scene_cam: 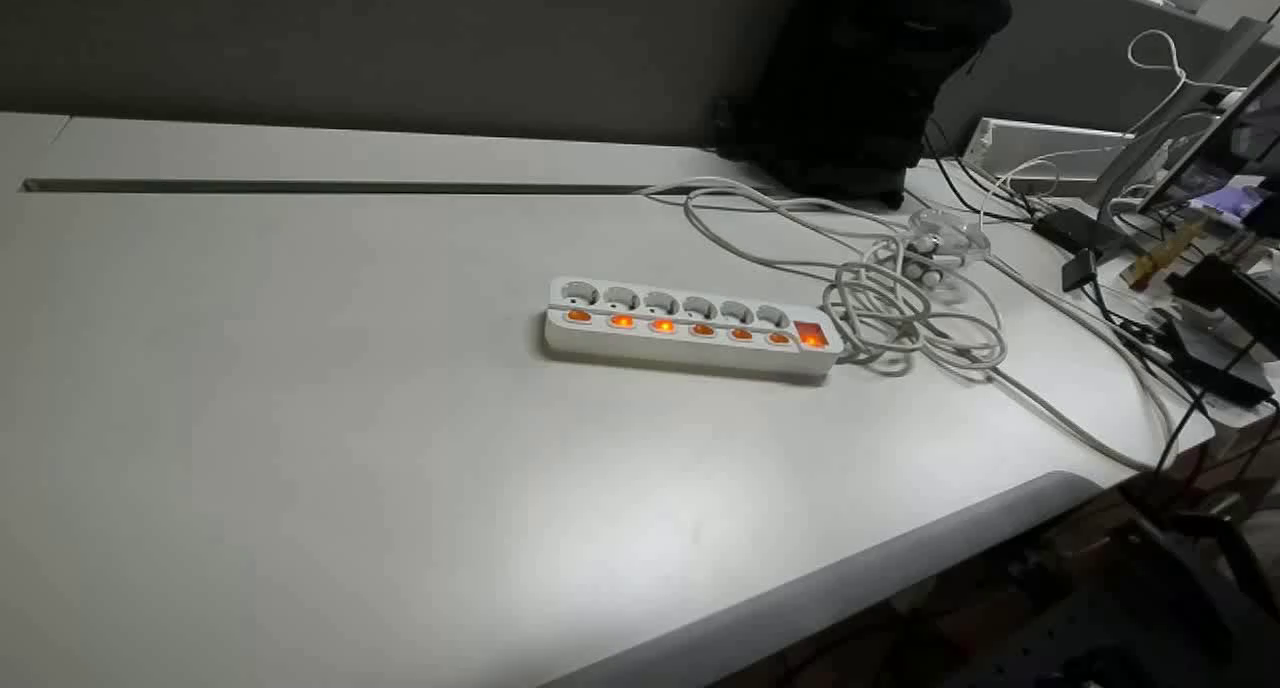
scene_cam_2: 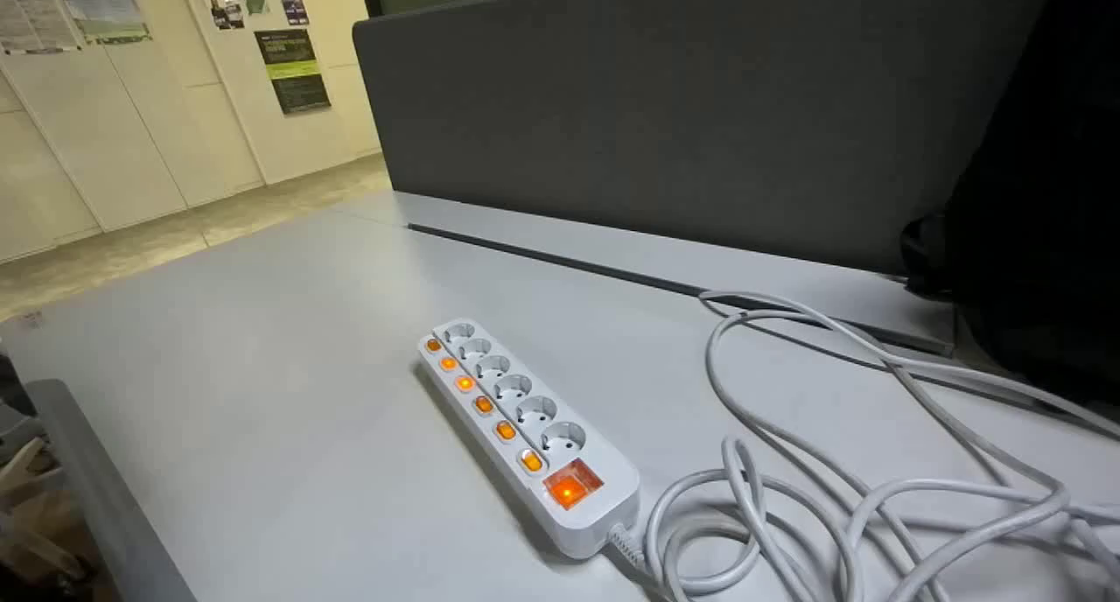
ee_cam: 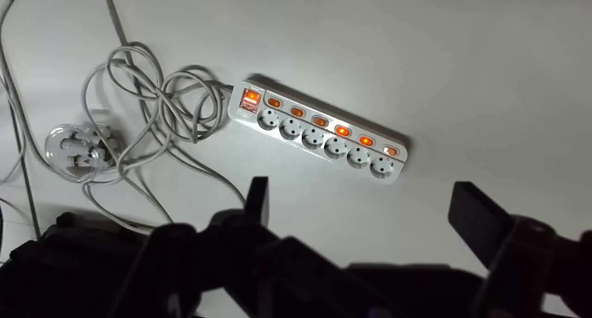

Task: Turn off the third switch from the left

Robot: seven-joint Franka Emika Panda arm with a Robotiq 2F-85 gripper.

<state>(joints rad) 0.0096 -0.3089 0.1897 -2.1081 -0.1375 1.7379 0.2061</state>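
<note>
The white power strip (scene_cam: 690,351) lies flat on the table in both exterior views (scene_cam_2: 604,506), and also in the wrist view (ee_cam: 296,140). The third switch (scene_cam: 663,325) from its cordless end is orange-red and lit. It glows in the other views too, as the third switch (scene_cam_2: 465,382) and the third switch (ee_cam: 342,131) there. The neighbouring second switch (ee_cam: 366,141) is also lit; the other small ones look unlit. My gripper (ee_cam: 360,198) is open and empty in the wrist view, with the strip ahead of and beyond its fingers. No gripper shows in the exterior views.
A large red main switch (ee_cam: 250,100) glows at the cord end. A tangled grey cord (scene_cam: 880,308) lies beside that end, with a clear container (ee_cam: 78,151) among its loops. A black bag (scene_cam: 860,78) stands against the dark partition (scene_cam_2: 665,112). The table's edge (scene_cam: 820,598) is grey.
</note>
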